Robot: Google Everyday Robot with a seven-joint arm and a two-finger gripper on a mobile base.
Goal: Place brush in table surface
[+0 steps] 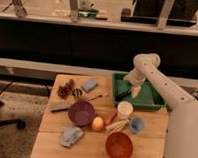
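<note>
The gripper (135, 91) hung right of centre in the frame at the end of the white arm (149, 64). It pointed down into the green tray (152, 98) with its fingers spread. Just left of it in the tray lay the brush (122, 94), its dark handle slanting toward the lower left; contact between them could not be made out. The tray sat at the upper right corner of the table surface (91, 149). Below the tray stood a white cup (125, 110), with a small blue cup (136, 125) lower right of it. A purple bowl (81, 112) sat mid-table, an orange bowl (119, 146) near the bottom edge, and a blue cloth (71, 136) at lower left.
</note>
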